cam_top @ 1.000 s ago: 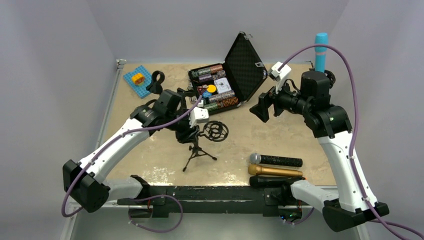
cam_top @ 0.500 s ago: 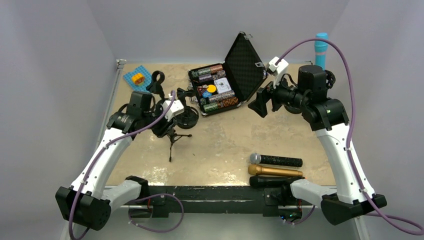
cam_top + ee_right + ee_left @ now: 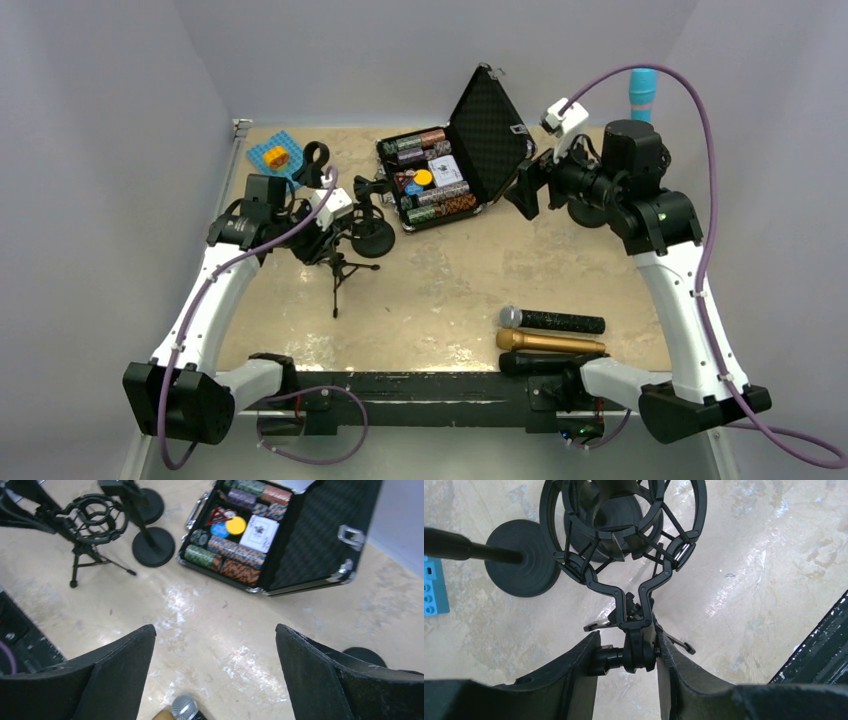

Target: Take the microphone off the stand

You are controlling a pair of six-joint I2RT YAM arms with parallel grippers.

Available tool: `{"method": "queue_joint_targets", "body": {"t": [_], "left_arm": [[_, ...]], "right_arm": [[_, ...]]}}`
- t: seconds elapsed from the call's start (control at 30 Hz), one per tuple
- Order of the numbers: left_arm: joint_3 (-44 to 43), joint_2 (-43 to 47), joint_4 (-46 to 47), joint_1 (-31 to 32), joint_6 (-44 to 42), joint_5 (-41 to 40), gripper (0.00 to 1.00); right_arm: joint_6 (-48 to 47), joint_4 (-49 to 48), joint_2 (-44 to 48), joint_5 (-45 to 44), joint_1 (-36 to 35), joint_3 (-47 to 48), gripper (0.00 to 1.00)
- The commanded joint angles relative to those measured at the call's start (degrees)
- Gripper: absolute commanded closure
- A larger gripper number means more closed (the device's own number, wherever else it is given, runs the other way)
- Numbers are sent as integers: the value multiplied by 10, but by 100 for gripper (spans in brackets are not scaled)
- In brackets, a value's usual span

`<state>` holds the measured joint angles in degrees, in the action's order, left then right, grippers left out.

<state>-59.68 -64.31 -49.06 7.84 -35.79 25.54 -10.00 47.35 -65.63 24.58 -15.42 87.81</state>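
Observation:
A small black tripod stand [image 3: 338,272] with an empty shock-mount ring [image 3: 624,525] is at the left. My left gripper [image 3: 325,245] is shut on the stand's swivel joint [image 3: 636,652] just below the ring. The stand also shows in the right wrist view [image 3: 92,520]. Three microphones lie side by side at the front right: a black one with a silver head [image 3: 553,320], a gold one [image 3: 550,342] and a black one [image 3: 540,362]. My right gripper [image 3: 528,190] is open and empty, high beside the case; in its own view [image 3: 215,630] the silver microphone head [image 3: 184,707] shows below.
An open black case [image 3: 440,175] of poker chips stands at the back centre. Two round-base stands [image 3: 372,238] [image 3: 315,160] are right beside the tripod. A blue plate with a yellow brick [image 3: 273,160] lies at back left. A blue cylinder [image 3: 642,90] stands upright at back right.
My left gripper has carried the tripod stand leftward and back, up against the round-base stands. My right gripper has moved slightly back toward the case, still open.

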Motion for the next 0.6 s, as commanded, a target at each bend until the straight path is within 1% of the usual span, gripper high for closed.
{"method": "queue_joint_targets", "body": {"t": [0.0,0.03,0.1,0.13,0.27,0.37,0.43,0.47,0.5,0.57], "left_arm": [[-25,-31,28,-45,-101,-109,100],[-34,-36,23,-47,-105,-108,100],[-45,-41,21,-51,-112,-105,100],[-46,-43,24,-53,-115,-106,100],[-52,-66,25,-59,-124,-110,100],[-54,-70,27,-60,-126,-110,100],[-53,-66,24,-60,-136,-112,100],[-51,-64,23,-60,-145,-114,98],[-47,-59,26,-60,-156,-119,94],[-35,-47,36,-60,-170,-124,72]], "right_arm": [[24,-42,-13,-94,23,51,5],[30,-44,-18,-116,31,60,5],[44,-43,-30,-195,47,79,1],[51,-39,-39,-218,60,90,1],[77,-17,-76,-207,131,149,1],[82,-1,-101,-198,152,190,1],[78,-11,-105,-203,177,196,1],[75,-19,-106,-206,184,195,1],[70,-29,-106,-209,190,192,1],[63,-46,-109,-217,203,187,1]]}}
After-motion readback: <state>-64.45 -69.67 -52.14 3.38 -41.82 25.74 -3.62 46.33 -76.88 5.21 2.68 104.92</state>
